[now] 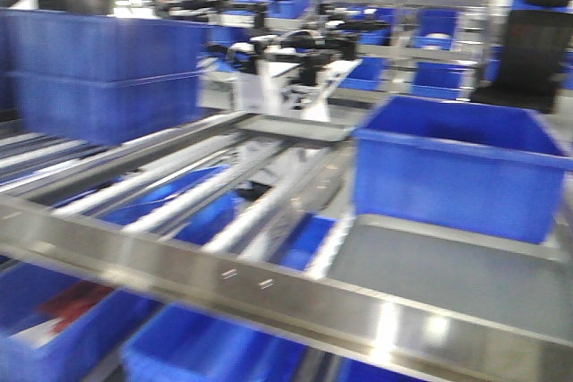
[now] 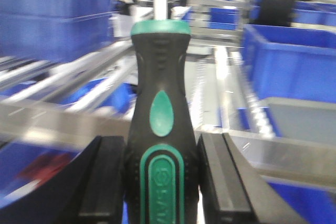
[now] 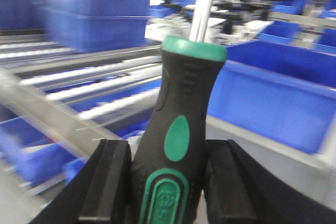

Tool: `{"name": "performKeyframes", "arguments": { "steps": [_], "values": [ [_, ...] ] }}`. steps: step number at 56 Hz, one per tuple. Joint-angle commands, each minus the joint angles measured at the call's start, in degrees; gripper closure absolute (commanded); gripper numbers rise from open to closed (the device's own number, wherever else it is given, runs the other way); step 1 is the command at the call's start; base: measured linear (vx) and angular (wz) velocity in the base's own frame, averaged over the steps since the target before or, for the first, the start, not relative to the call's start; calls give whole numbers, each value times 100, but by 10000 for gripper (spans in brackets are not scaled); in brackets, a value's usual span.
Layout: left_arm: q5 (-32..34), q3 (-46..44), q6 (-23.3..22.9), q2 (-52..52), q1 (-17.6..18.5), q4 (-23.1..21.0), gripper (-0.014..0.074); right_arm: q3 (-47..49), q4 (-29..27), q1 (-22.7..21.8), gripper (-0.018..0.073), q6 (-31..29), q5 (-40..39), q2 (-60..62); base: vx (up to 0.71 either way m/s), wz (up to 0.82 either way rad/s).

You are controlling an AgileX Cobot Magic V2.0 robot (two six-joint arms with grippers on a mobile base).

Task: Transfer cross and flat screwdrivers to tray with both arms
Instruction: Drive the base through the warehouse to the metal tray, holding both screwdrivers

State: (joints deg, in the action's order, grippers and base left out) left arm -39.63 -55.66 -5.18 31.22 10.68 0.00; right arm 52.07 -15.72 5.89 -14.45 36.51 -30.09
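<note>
My left gripper (image 2: 161, 182) pinches one slim black-and-green-handled metal screwdriver (image 2: 160, 77) upright by its handle. My right gripper (image 3: 168, 187) clamps the other screwdriver (image 3: 184, 103), which leans slightly right. Both tips are out of frame.

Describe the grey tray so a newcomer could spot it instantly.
In the front view, find the large blue bin at right. Directly before it lies the tray. Unlike the deep blue bins around it, it is shallow, flat and grey.
</note>
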Motion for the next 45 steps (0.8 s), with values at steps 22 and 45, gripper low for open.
{"name": "performKeyframes", "arguments": {
  "steps": [22,45],
  "values": [
    [546,-136,-15,43,20,-31,596,154,-51,-17,567,-31,-531,-48,27,-56],
    [546,-136,-15,43,20,-31,596,154,-51,-17,567,-31,-536,-48,19,-25]
  ]
}}
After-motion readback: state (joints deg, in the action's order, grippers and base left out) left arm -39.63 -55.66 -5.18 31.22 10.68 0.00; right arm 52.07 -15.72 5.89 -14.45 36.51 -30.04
